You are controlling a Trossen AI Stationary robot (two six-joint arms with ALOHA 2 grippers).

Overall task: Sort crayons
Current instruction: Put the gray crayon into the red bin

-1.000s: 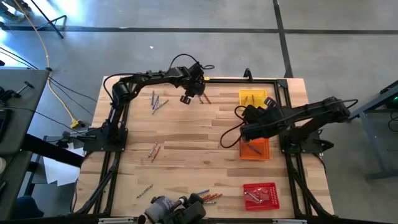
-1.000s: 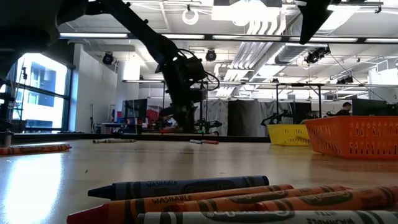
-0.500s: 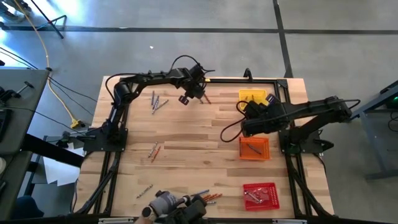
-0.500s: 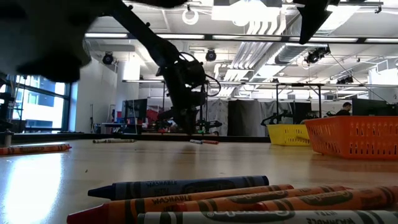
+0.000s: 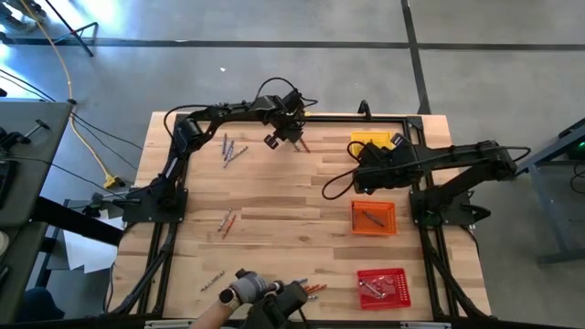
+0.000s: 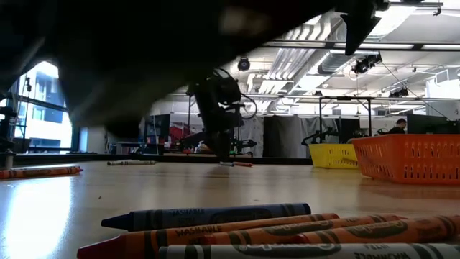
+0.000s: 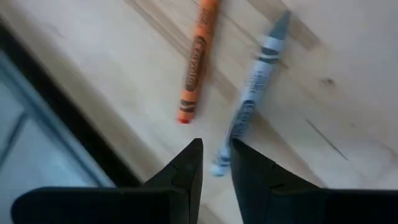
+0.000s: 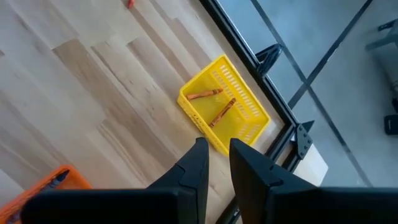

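Observation:
Two crayons lie flat on the wood near the table's far edge: an orange crayon [image 7: 194,65] and a grey crayon [image 7: 254,87]. My left gripper [image 7: 216,152] [image 5: 279,139] points down just above the grey crayon's near end, fingers a narrow gap apart and nothing between them. My right gripper [image 8: 217,149] [image 5: 364,178] hangs high between the orange tray [image 5: 375,217] and the yellow tray [image 8: 227,109], also narrowly open and holding nothing. The yellow tray contains two orange crayons [image 8: 222,112]. More crayons lie loose at the left [image 5: 230,151] and at the near edge [image 6: 208,216].
A red tray [image 5: 382,286] with crayons stands at the near right. At least two crayons lie in the orange tray. A person's gloved hand [image 5: 242,291] reaches in over the near edge beside the crayons there. The black frame rail [image 5: 347,117] runs along the far edge.
My left gripper has sunk toward the two crayons at the far edge and rolled about its own axis. My right gripper has drifted from over the orange tray toward the yellow tray. The person's hand has come in at the near edge, darkening the low view.

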